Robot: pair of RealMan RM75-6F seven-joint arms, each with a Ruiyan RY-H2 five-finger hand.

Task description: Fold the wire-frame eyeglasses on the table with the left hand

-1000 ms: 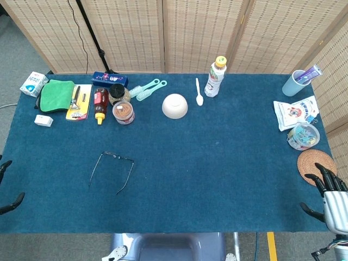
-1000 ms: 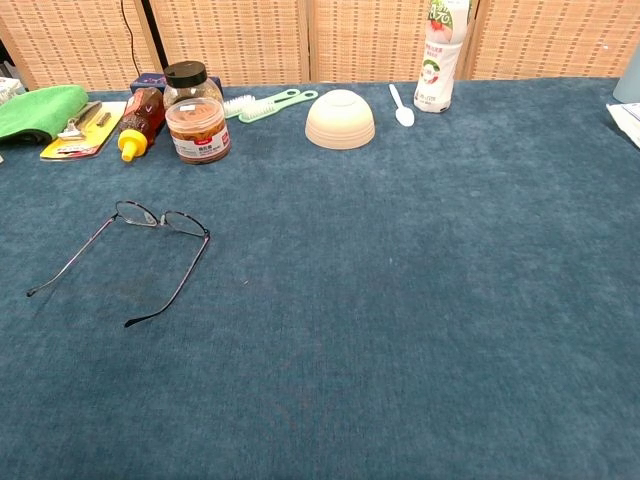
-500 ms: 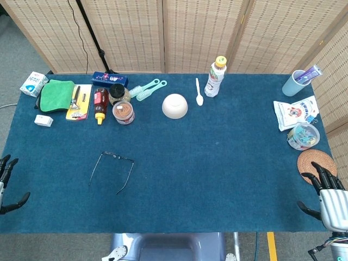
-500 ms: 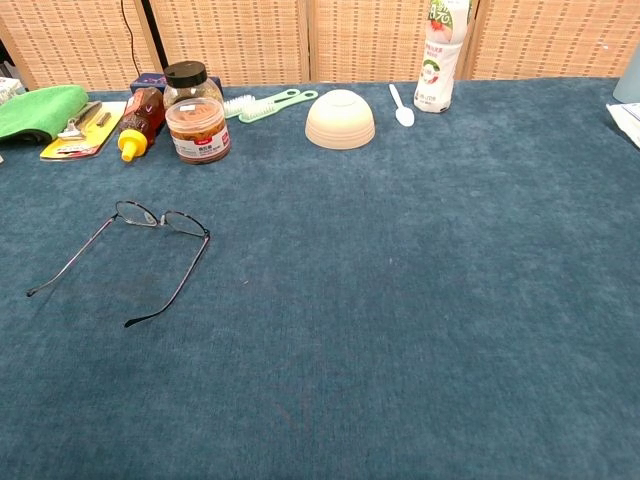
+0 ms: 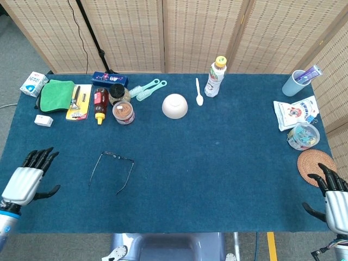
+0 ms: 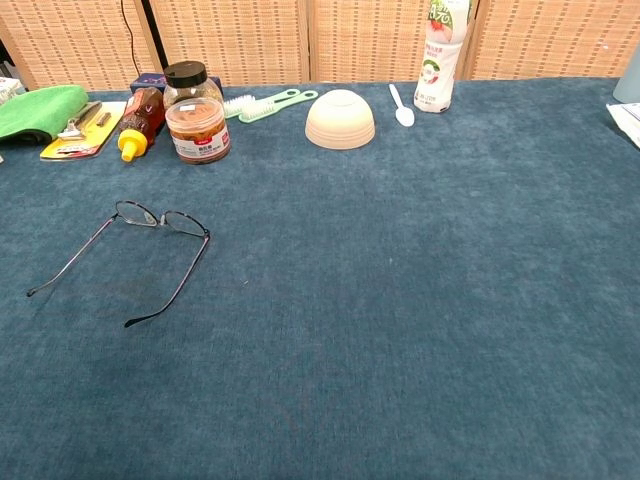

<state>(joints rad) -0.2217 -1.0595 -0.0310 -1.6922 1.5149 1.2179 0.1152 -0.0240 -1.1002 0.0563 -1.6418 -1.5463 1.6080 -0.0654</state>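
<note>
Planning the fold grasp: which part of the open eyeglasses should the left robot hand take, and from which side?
Take the eyeglasses by the outer temple arm, near its free tip. Both arms lie open and flat, tips toward the robot, lenses away. The left robot hand sits open on that side, so likely come in from the left and sweep inward.

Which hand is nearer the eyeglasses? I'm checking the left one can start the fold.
Left. The left hand hovers open just left of the eyeglasses; the right hand sits at the table's far right edge.
</note>
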